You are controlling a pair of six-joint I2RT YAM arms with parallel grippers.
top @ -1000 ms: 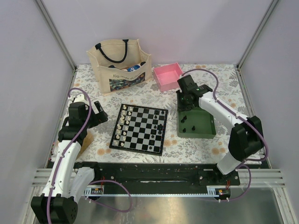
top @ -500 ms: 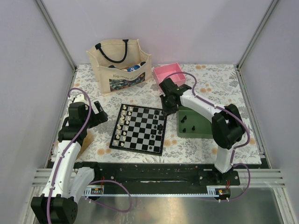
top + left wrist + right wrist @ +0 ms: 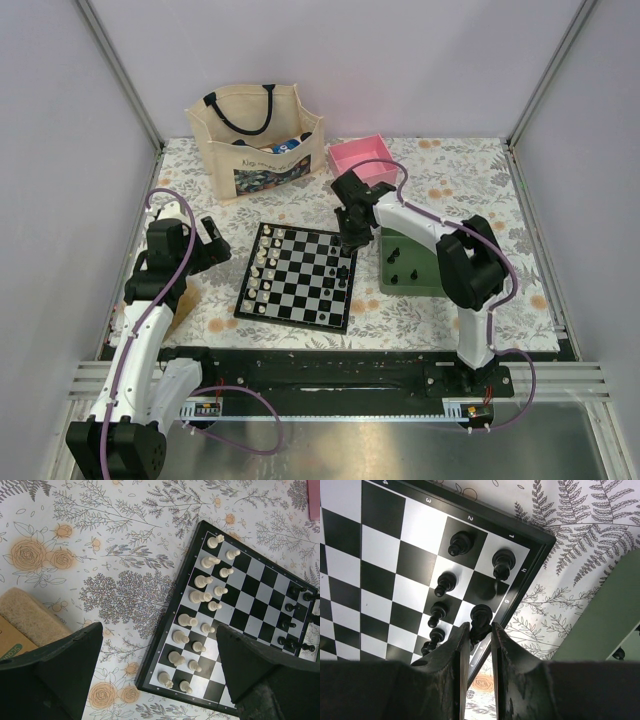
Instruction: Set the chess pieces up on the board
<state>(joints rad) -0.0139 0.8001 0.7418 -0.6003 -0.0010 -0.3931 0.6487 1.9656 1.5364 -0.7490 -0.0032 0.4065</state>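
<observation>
The board (image 3: 300, 275) lies mid-table, with cream chessmen along its left side and several black chess pieces (image 3: 343, 275) near its right edge. My right gripper (image 3: 477, 631) is shut on one black chess piece (image 3: 481, 619), held over the board's right rim (image 3: 532, 575). In the top view that gripper (image 3: 350, 240) hovers over the board's far right corner. Four more black pieces (image 3: 400, 265) stand in the green tray. My left gripper (image 3: 157, 670) is open and holds nothing, hovering left of the board (image 3: 245, 605) above the tablecloth.
A green tray (image 3: 425, 275) sits right of the board, a pink bin (image 3: 360, 165) behind it. A beige tote bag (image 3: 257, 140) stands at the back left. A brown box (image 3: 22, 625) lies under my left arm.
My right arm has swung left from the green tray to the board's right edge, carrying a black piece. The left arm has not moved.
</observation>
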